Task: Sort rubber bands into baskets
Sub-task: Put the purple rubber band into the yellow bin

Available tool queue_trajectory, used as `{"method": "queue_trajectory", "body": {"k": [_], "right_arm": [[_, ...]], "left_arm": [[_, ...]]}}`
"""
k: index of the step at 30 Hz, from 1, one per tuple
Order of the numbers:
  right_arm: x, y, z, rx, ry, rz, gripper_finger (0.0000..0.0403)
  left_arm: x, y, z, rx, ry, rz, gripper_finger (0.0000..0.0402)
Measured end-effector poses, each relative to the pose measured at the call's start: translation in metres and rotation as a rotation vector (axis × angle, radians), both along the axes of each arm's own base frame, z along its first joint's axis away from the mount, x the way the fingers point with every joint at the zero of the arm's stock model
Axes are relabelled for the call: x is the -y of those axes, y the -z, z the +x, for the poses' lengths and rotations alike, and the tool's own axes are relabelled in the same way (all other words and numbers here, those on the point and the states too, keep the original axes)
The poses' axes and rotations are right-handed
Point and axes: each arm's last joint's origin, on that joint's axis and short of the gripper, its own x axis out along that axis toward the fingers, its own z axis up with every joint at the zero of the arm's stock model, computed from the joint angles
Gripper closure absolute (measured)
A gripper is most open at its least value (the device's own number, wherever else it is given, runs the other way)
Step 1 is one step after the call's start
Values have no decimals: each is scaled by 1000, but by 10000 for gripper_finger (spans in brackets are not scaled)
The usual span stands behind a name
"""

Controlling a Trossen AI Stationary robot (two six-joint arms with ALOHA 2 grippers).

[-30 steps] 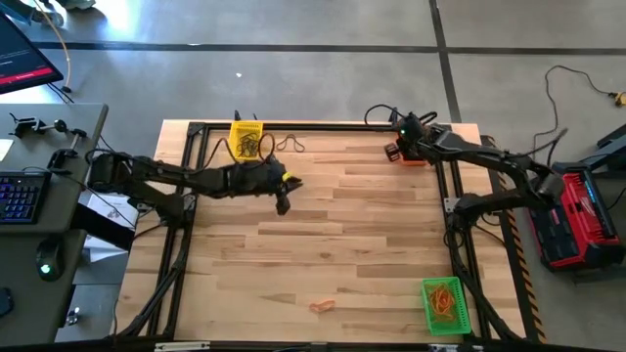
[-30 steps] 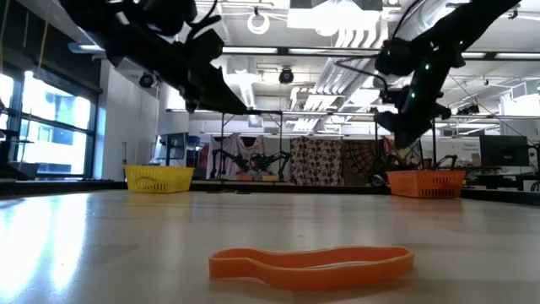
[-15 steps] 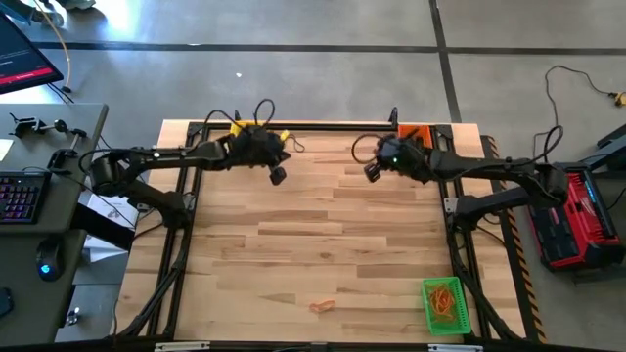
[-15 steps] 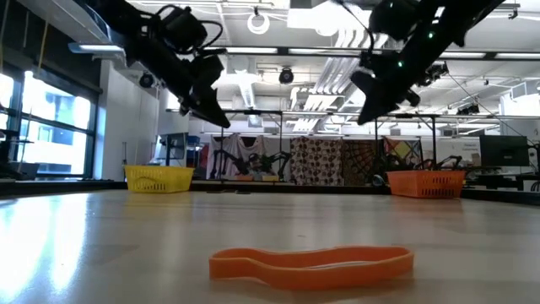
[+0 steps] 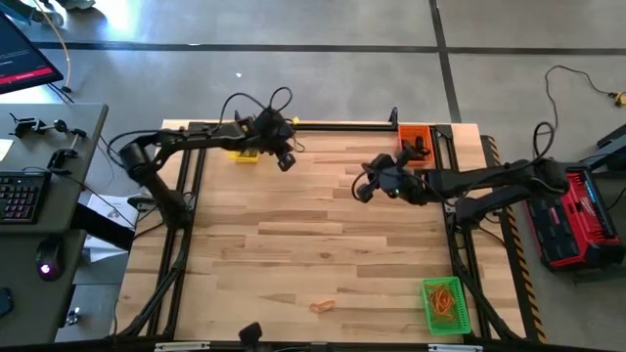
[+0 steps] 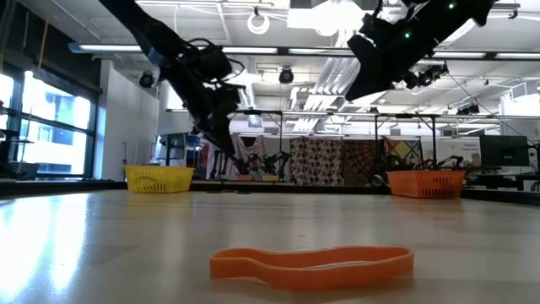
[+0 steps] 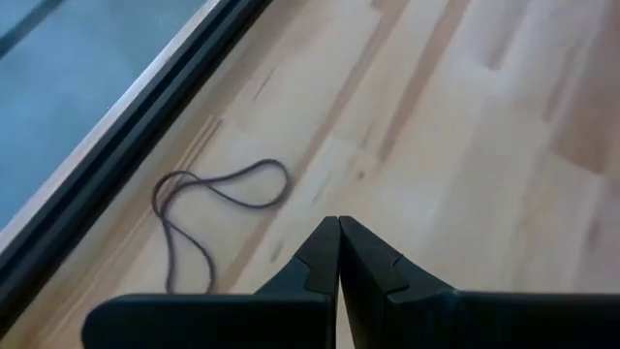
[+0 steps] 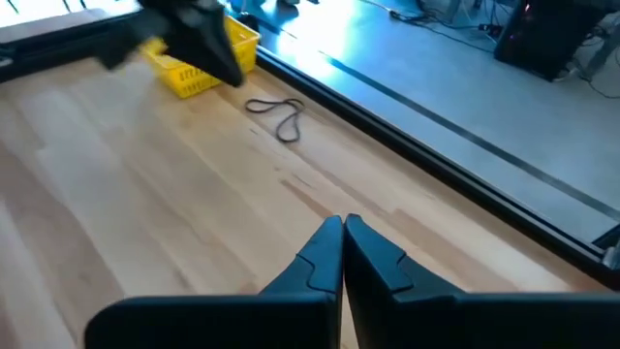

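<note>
Orange rubber band [image 6: 311, 261]; yellow [image 6: 158, 178], orange [image 6: 425, 183], green baskets [image 5: 442, 304].

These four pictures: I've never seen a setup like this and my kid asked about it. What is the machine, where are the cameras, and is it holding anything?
It is a robot with two dark arms working at a wooden table. One camera looks straight down, one sits at table height, and one rides on each wrist. The left gripper and the right gripper hang above the table's far half, both shut and holding nothing. Three baskets sit near the edges: yellow basket, orange basket, green basket. An orange rubber band lies loose near the front, and a dark rubber band lies by the far rail.
</note>
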Motion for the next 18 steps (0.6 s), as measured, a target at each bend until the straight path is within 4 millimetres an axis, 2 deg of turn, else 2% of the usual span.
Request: {"method": "queue_trajectory", "body": {"k": [6,11,18], "right_arm": [[-18,0,0,16,-30,-14,403],[-29,-1,0,26,-53,-13,403],[-35,-1,-1,33,-50,-29,403]], "left_arm": [[-30,13,8,-80,-53,-32,401],[-47,23,7,-117,-90,-51,397],[-60,27,7,-146,-107,-21,338]]}}
